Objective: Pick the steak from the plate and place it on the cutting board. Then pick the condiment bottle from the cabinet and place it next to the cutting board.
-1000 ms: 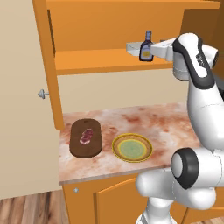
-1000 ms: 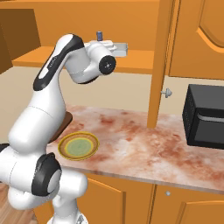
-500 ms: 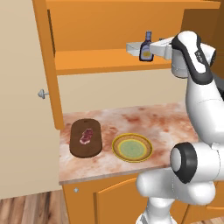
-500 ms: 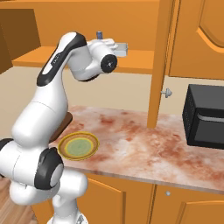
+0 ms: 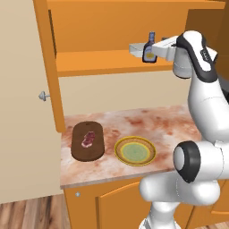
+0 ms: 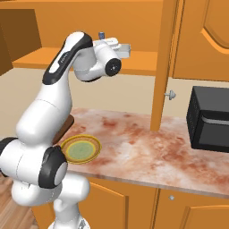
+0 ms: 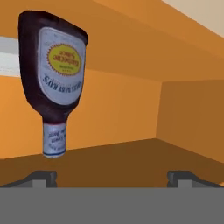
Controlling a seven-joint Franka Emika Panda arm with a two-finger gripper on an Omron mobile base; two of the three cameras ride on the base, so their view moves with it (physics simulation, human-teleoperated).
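Condiment bottle: small dark navy bottle (image 5: 150,48) with grey-blue cap and yellowish label, upright on the shelf of the large orange wooden cabinet (image 5: 103,62), just ahead of the gripper.
Gripper: two-finger gripper (image 7: 113,176) raised to shelf height, fingers spread wide with nothing between them; bottle off to one side in the hand view.
Steak: small reddish-pink meat slab (image 5: 88,139) lying on the dark brown oblong cutting board (image 5: 87,142).
Plate: round yellow-rimmed, green-centred plate (image 5: 135,150) beside the board on the marbled counter (image 5: 161,127).

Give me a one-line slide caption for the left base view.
Steak on the cutting board, plate bare; claw reaches the condiment bottle on the cabinet shelf.
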